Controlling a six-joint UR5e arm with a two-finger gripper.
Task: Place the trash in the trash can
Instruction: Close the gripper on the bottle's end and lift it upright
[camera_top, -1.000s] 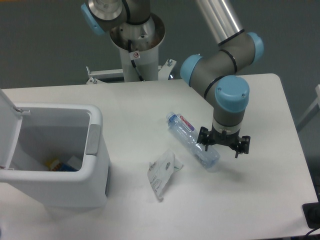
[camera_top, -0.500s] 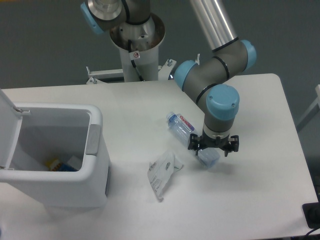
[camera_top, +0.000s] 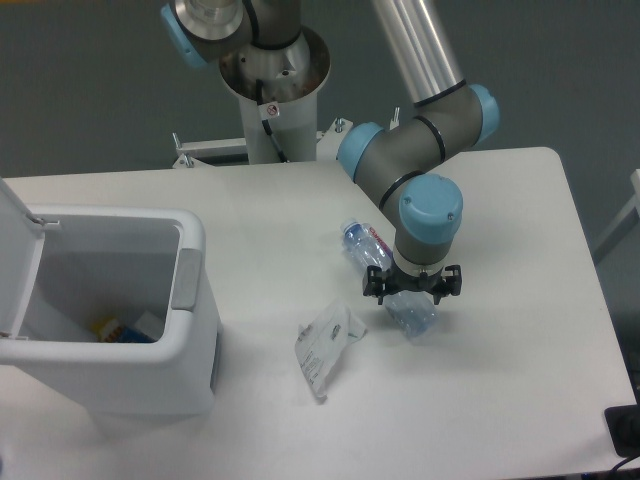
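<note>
The crushed clear water bottle (camera_top: 408, 311) with a blue cap and red-white label lies on the white table, right of centre. My gripper (camera_top: 411, 288) hangs directly over the bottle's middle with its two fingers spread to either side of it, open. The wrist hides the bottle's middle; its cap end (camera_top: 355, 237) and bottom end show. The crumpled printed wrapper (camera_top: 325, 347) lies on the table left of the bottle. The white trash can (camera_top: 120, 320) stands at the left with its lid (camera_top: 12, 255) raised.
Some items lie inside the trash can (camera_top: 125, 329). The arm's base column (camera_top: 272, 90) stands at the table's back edge. A dark object (camera_top: 625, 430) sits at the lower right, beyond the table corner.
My gripper has moved left, from over the bottle's bottom end to over its middle. The bottle looks slightly shifted. The wrapper and trash can have not moved.
</note>
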